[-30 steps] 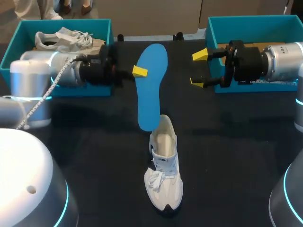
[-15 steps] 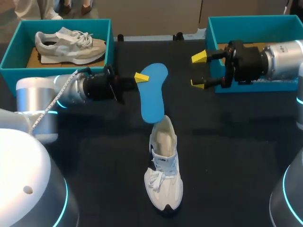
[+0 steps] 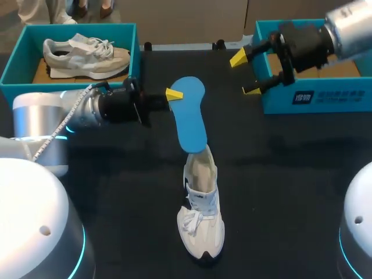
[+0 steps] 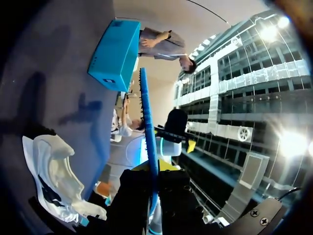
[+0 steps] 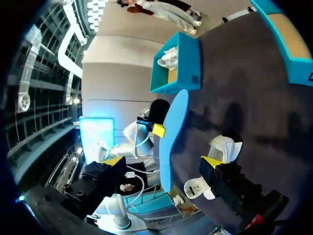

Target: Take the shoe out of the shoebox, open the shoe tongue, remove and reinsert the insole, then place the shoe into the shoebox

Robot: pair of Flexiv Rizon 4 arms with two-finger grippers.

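The white shoe [image 3: 200,203] stands on the black table, toe toward the front edge. My left gripper [image 3: 173,93] is shut on one long edge of the blue insole [image 3: 192,113], which hangs slanted above the table with its lower end at the shoe's heel opening. Along that gripper [image 4: 154,169] the insole [image 4: 148,132] shows edge-on between the fingers, and the shoe [image 4: 54,181] lies beside it. My right gripper [image 3: 244,72] is open and holds nothing, by the front corner of the right shoebox [image 3: 314,96]. From that gripper [image 5: 164,161] the insole [image 5: 171,132] and shoe [image 5: 220,149] lie ahead.
A teal shoebox [image 3: 17,58] at the back left holds another pale shoe [image 3: 87,49]. The right teal shoebox has a brown cardboard floor. Black tabletop surrounds the shoe on both sides.
My left gripper has lowered the insole and swung its lower end to the shoe's heel opening. My right arm has risen and drawn back toward the right shoebox, still open.
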